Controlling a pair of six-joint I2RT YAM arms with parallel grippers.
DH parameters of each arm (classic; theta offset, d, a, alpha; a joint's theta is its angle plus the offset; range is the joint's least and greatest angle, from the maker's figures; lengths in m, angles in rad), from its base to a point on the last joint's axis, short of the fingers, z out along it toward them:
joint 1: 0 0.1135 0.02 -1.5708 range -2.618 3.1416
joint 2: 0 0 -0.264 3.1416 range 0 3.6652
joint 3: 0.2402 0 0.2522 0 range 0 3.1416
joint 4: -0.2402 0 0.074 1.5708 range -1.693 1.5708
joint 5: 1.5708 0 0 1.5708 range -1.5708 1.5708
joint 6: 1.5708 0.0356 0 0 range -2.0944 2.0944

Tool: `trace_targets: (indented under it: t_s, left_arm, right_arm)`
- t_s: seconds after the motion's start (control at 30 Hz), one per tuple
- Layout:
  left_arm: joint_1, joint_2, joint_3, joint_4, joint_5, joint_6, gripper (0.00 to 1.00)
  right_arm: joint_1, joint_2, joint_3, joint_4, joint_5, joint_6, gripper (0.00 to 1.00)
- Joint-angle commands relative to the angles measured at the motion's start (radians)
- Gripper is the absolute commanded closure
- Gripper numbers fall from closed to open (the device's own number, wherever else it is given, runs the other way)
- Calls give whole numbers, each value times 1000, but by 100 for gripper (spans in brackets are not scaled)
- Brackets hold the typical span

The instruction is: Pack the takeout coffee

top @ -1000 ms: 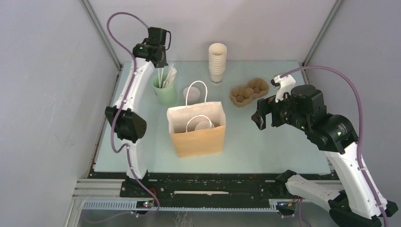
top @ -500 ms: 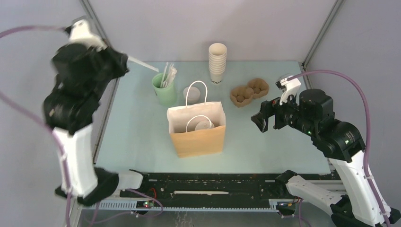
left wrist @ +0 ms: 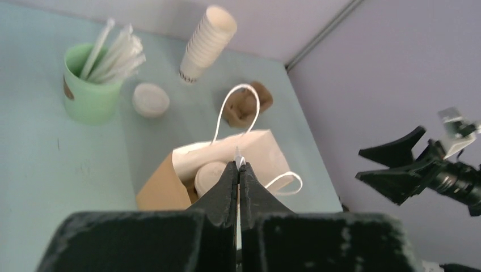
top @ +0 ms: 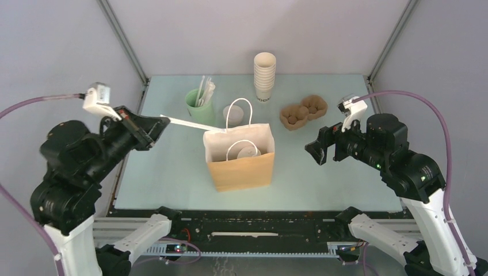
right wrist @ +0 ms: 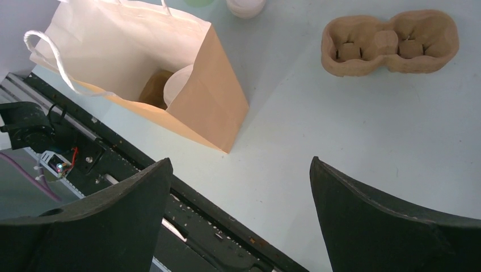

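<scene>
1. Left jaws are seen pressed fully together, and a thin white straw (top: 190, 122) is pinched between their black tips. The straw is held out level towards the bag's open mouth.
2. The right jaws are spread wide with nothing held between the broad, matte black fingers (right wrist: 391, 218). They are poised above the tabletop (top: 322, 178) to the right of the bag.
3. The takeout coffee (top: 247, 152) is seen inside the paper bag (top: 241, 169). Only its round white lid and part of its white wall are shown.
4. The bag is stood upright at the middle of the smooth, pale blue-green tabletop. It is made of brown kraft paper with a white lining and has two looped white cord handles.
5. A mint-green cup (top: 198, 112) filled with wrapped white straws is placed behind the bag to the left. A small round white lidded piece (top: 229, 113) is set just beside it.
6. A tall stack of lidless white paper cups (top: 265, 75) is stood at the back, with dark lettering on the lowest cup.
7. A brown moulded-pulp cup carrier (top: 303, 112) with rounded wells is laid to the stack's right.
</scene>
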Motion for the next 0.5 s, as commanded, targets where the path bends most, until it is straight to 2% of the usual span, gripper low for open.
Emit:
trace_targets:
  t_s: [0.0,0.17,0.33,0.47]
  left_arm:
    - [-56,-3,-85,28,-15,-37,100]
    - [-213,54,-141,13,-211,-39,100]
    - [-366,137,-154,-85,-428,-67,100]
    - [-403,137,-244,-47,-439,-103,91]
  right_arm:
    - [2,-18,-3,40,-26,46,0]
    - [2,-31,-15,42,-28,60,0]
    - [3,-66,-11,45,-10,82,0]
    - [2,-90,4,31,-13,80,0]
